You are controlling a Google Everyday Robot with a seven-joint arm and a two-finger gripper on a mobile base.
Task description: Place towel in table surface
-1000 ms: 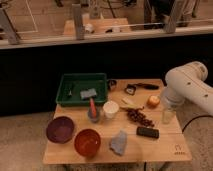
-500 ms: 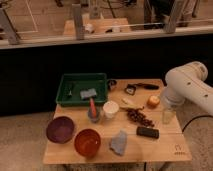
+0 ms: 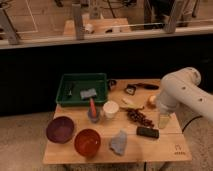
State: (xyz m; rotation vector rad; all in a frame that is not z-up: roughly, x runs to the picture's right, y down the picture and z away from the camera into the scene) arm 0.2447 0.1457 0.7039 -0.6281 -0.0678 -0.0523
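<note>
The towel (image 3: pixel 118 142) is a small lumpy grey-blue cloth lying on the table surface (image 3: pixel 165 147), near its front edge between the orange bowl and a dark flat object. My gripper (image 3: pixel 164 119) hangs from the white arm (image 3: pixel 180 92) at the table's right side, pointing down well above the wood. It is open, with nothing seen in it. It is well to the right of the towel and not touching it.
A green tray (image 3: pixel 64 82) with a flat grey pad (image 3: pixel 88 93) stands at the back left. A white cup (image 3: pixel 110 108), a small cup with a red utensil (image 3: pixel 92 112), a purple bowl (image 3: pixel 60 129), an orange bowl (image 3: pixel 87 141), a dark flat object (image 3: pixel 147 132), a dark red cluster (image 3: pixel 139 118) and fruit (image 3: pixel 152 100) are spread about.
</note>
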